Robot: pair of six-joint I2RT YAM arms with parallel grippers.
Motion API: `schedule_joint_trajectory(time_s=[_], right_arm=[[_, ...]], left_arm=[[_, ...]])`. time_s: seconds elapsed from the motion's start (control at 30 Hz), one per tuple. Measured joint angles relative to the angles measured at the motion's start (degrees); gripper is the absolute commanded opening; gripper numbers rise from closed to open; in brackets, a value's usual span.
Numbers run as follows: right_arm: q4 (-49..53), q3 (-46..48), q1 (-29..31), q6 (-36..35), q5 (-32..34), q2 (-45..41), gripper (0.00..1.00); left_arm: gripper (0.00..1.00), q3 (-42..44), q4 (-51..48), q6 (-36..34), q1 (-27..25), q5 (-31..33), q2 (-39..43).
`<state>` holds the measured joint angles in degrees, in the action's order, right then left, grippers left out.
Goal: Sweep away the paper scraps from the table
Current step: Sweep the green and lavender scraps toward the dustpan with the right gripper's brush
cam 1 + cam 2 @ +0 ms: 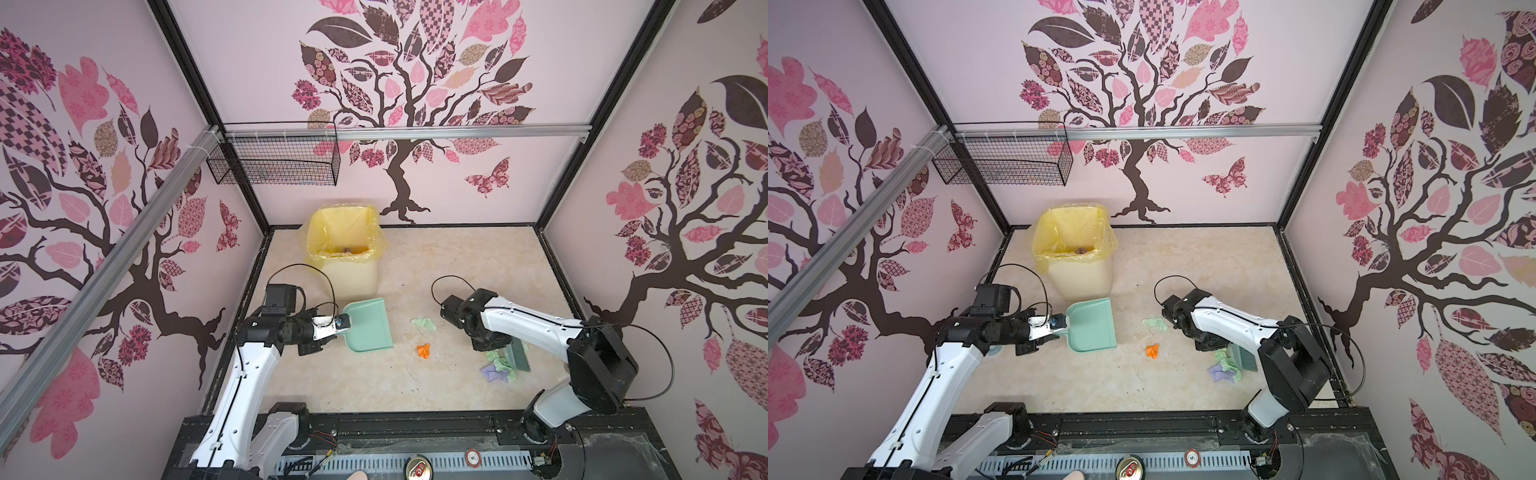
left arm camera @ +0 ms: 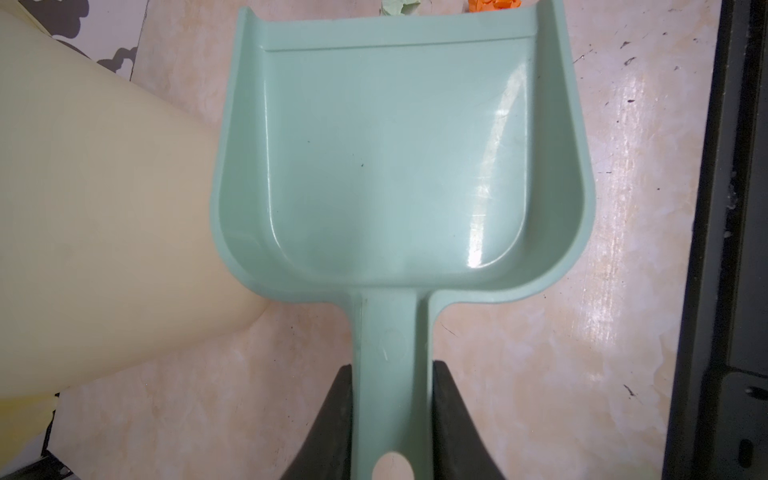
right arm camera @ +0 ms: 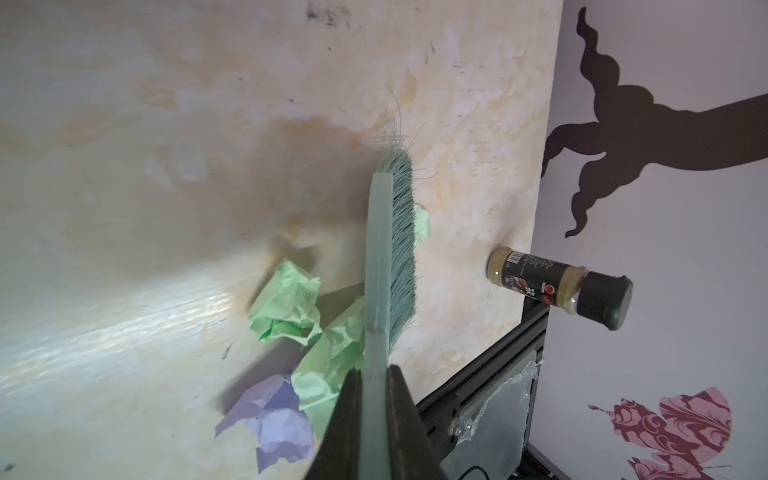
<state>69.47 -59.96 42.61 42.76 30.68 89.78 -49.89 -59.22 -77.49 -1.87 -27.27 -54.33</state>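
1. Both top views: you look down on the table point(image 1: 457, 266), beige with faint marbling and dark scuffs, boxed in by a black frame point(image 1: 415, 227) and pink tree-patterned walls point(image 1: 457, 187). A wire basket point(image 1: 274, 166) hangs from the rail point(image 1: 457, 134) at the back left. Beneath it a bin point(image 1: 353, 282) with a yellow liner stands in the table's far left part. The paper scraps point(image 1: 494, 372) lie loose on the table. A pale green wad point(image 1: 424, 323) is near the middle, and an orange wad point(image 1: 424, 351) is just beside it toward the robot's base. A lilac-and-green cluster point(image 1: 1225, 368) at the right touches the brush point(image 1: 518, 355). The dustpan point(image 1: 372, 328) sits just in front of the bin, its mouth facing the scraps, well apart from the cluster.
2. Left wrist view: your left gripper point(image 2: 390, 374) pinches the dustpan's handle between its dark jaws. The bin's cream wall is close beside the pan; you cannot tell whether they touch. Orange and green paper peek past the pan's front lip.
3. Right wrist view: your right gripper point(image 3: 376, 374) is clamped on the brush's handle. Green wads press against the brush, with the lilac one beside them. A dark-capped spice jar point(image 3: 561, 286) stands near the wall, on the bristle side.
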Motion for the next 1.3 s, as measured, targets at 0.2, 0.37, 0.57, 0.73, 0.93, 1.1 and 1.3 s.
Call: schedule_joint_trajectory(time_s=[0.2, 0.37, 0.57, 0.73, 0.93, 1.1, 1.3], right_arm=[[-1.2, -8.2, 5.8, 0.7, -3.1, 3.7, 0.00], [-3.7, -13.7, 7.3, 0.4, -5.2, 5.7, 0.00], [-8.8, -18.4, 7.2, -0.9, -7.1, 6.6, 0.00], [-11.4, -22.3, 7.3, -1.6, -8.0, 6.3, 0.00], [-8.0, -22.5, 7.3, -1.4, -7.4, 1.1, 0.00], [-0.9, -22.5, 7.3, 0.0, -5.1, -7.9, 0.00], [7.7, -17.0, 7.5, 3.3, -3.9, -15.2, 0.00]], left_arm=[[0.00, 0.0, 0.4, 0.5, 0.0, 0.0, -0.2], [0.00, 0.2, 0.6, 0.9, 0.0, 0.2, -0.2], [0.00, 1.1, 0.7, 1.0, 0.0, 0.2, -0.2], [0.00, 1.9, 1.0, 1.1, 0.0, 0.3, -0.2], [0.00, 3.7, 1.5, 1.5, 0.0, 0.1, -2.1], [0.00, 5.2, 2.8, 2.3, -0.1, 0.0, -4.2], [0.00, 8.6, 6.0, 2.8, -2.3, 1.3, -4.4]])
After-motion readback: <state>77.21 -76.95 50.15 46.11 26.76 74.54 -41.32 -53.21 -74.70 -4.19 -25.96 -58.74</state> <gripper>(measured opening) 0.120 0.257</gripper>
